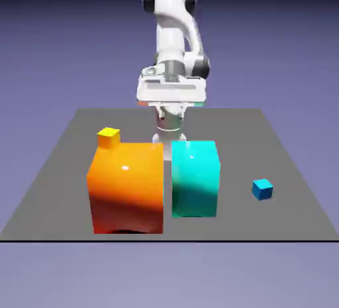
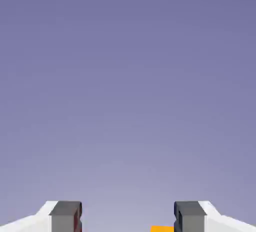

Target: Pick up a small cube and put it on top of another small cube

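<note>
The small blue cube (image 1: 263, 189) lies on the grey table (image 1: 59, 187) at the exterior view's right, in front of and far from the arm. The small yellow-orange cube (image 1: 108, 137) sits at the left, just behind the big orange block's far corner. My gripper (image 1: 171, 93) hangs high near the robot's base, behind both big blocks and well away from either small cube. In the hand view the gripper (image 2: 127, 217) is open, its grey fingertips (image 2: 65, 216) wide apart with the backdrop and an orange sliver between them. Neither small cube shows in that view.
A big glossy orange block (image 1: 127, 187) and a big cyan block (image 1: 195, 177) stand side by side mid-table, between the arm and the front edge. An orange sliver (image 2: 162, 229) shows at the hand view's bottom edge.
</note>
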